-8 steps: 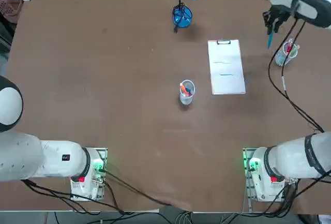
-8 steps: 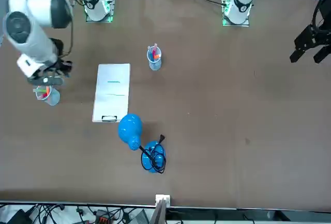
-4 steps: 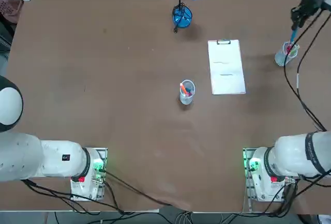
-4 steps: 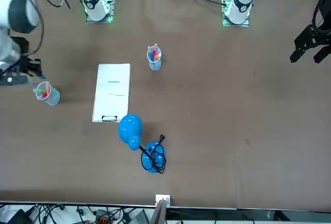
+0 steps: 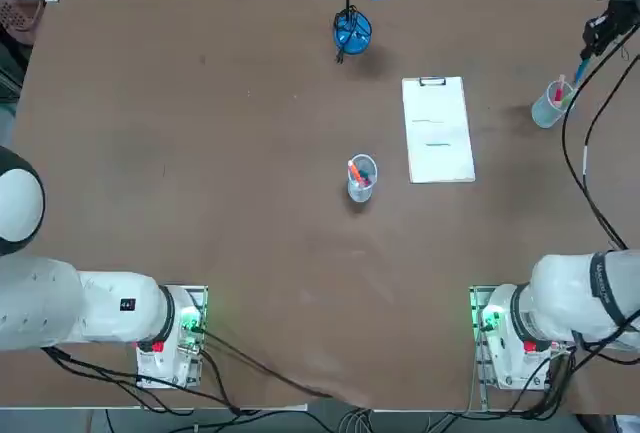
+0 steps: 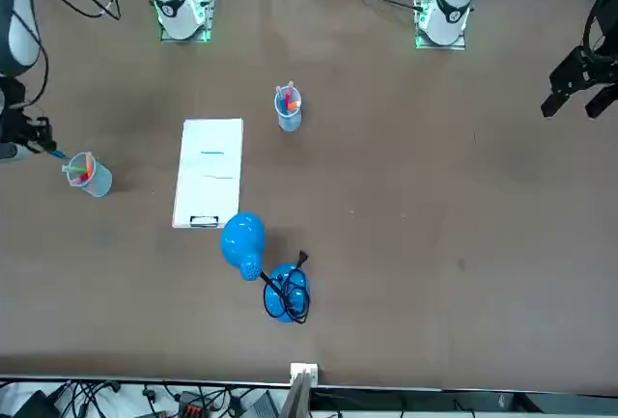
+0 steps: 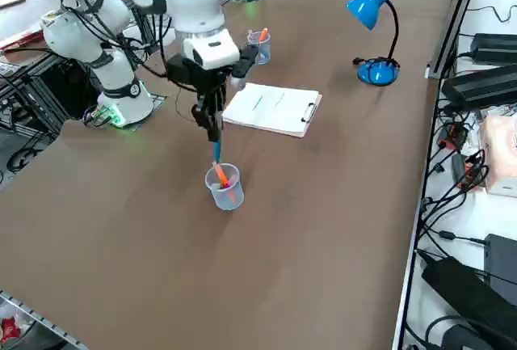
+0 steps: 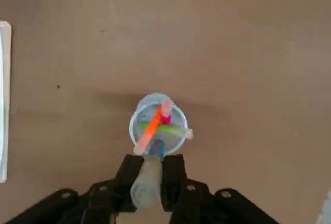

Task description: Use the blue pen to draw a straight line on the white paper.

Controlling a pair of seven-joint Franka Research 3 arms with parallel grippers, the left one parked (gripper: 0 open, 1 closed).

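Table's right edge: blue pen (image 7: 216, 153) now above cup (image 7: 225, 187)

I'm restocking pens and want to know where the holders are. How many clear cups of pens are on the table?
2. One cup stands mid-table, just beside the paper. The other cup stands near the table's edge on the robot's right, under the gripper, which is shut on the blue pen.
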